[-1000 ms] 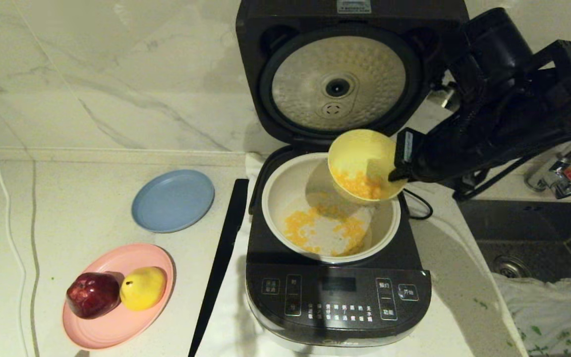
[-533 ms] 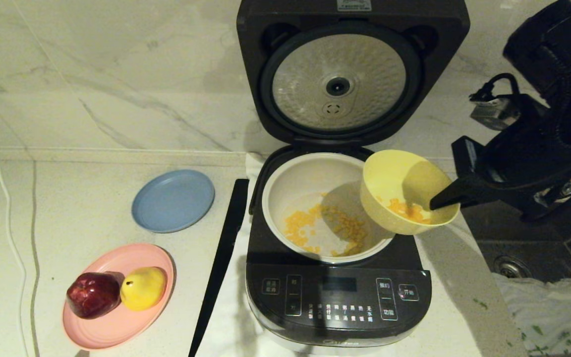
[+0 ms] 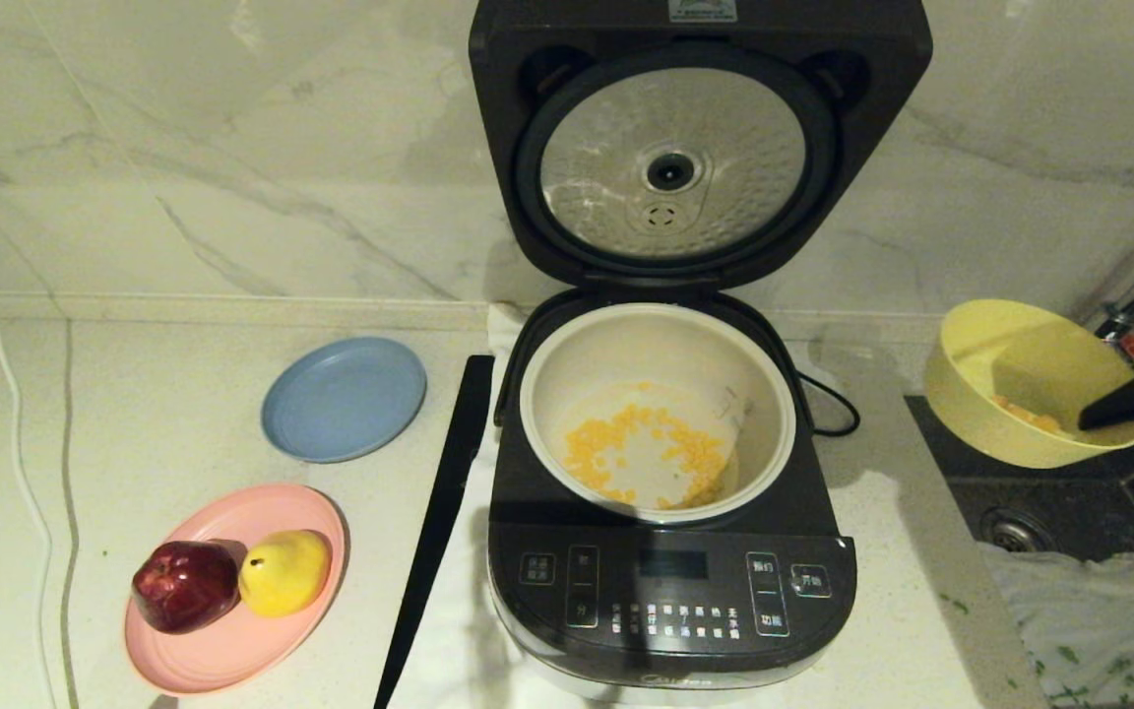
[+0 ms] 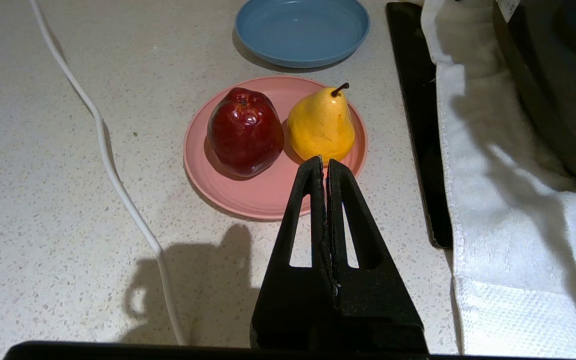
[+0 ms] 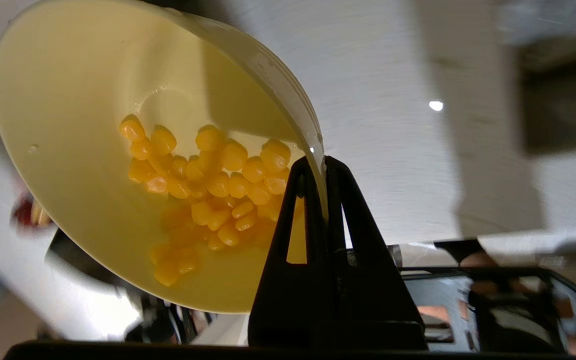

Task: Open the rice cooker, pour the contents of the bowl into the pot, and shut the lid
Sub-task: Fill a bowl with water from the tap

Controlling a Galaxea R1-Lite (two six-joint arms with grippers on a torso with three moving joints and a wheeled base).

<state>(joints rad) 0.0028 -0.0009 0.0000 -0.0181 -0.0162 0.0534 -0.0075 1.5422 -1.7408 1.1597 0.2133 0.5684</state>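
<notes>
One right tool point(image 5: 318, 165) clamped on the bowl point(image 3: 1030, 384) rim, some kernels point(image 5: 203, 185) seemingly left inside; pot point(image 3: 656, 409) sits well off toward the idle, pinched-shut left tool point(image 4: 325, 165), lid point(image 3: 675, 148) upright.

Pink plate point(image 3: 232, 650): we are seeing it carrying a red apple point(image 3: 184, 585) touching a yellow pear point(image 3: 283, 571).
Blue plate point(image 3: 344, 398): lying behind it.
White cable point(image 3: 11, 433): trailing nearby.
Sink point(image 3: 1059, 492): holding a crumpled cloth point(image 3: 1089, 620).
</notes>
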